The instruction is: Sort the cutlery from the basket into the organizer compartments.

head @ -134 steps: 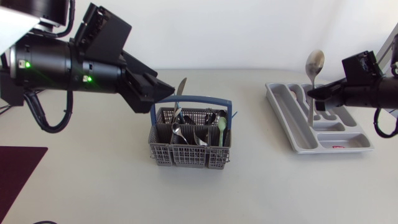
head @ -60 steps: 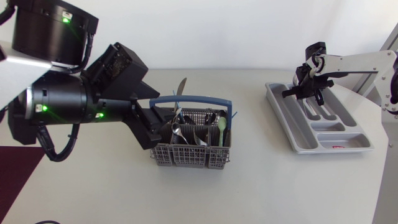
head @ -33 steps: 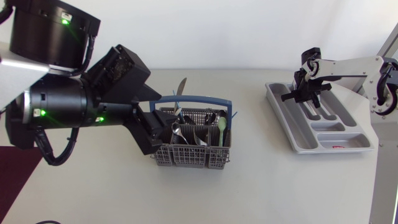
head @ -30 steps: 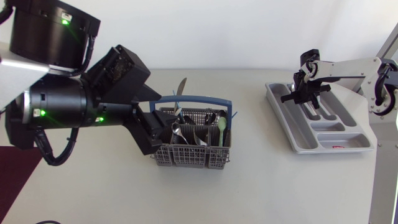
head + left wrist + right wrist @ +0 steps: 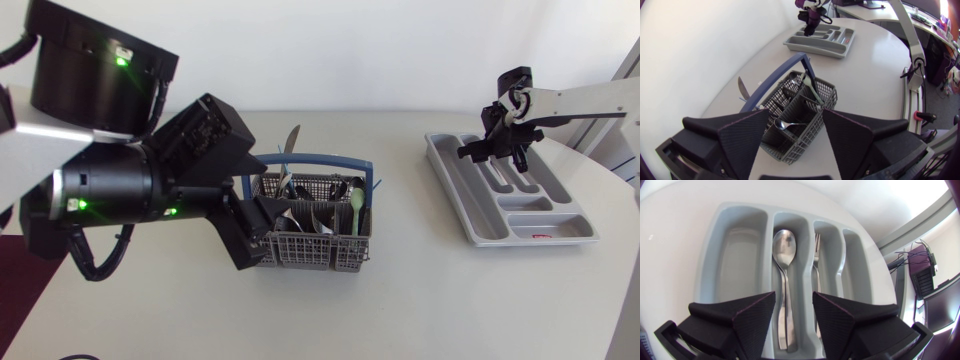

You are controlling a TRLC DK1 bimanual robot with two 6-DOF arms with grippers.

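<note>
Head view: grey mesh basket with blue handle holds cutlery on white tabletop; grey plastic organizer tray stands well apart.
Left wrist view: left gripper wide open, empty, basket end between its fingers.
Right wrist view: right gripper open, empty, over steel spoons lying in a tray compartment.

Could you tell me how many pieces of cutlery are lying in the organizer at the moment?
3: two spoons in one long compartment, and a thin piece, probably a fork, in the next. The right gripper may hide others.

The left arm is bulky black cylinders with green lights and a looping black cable; the right arm is a slim white link with black joints.
</note>
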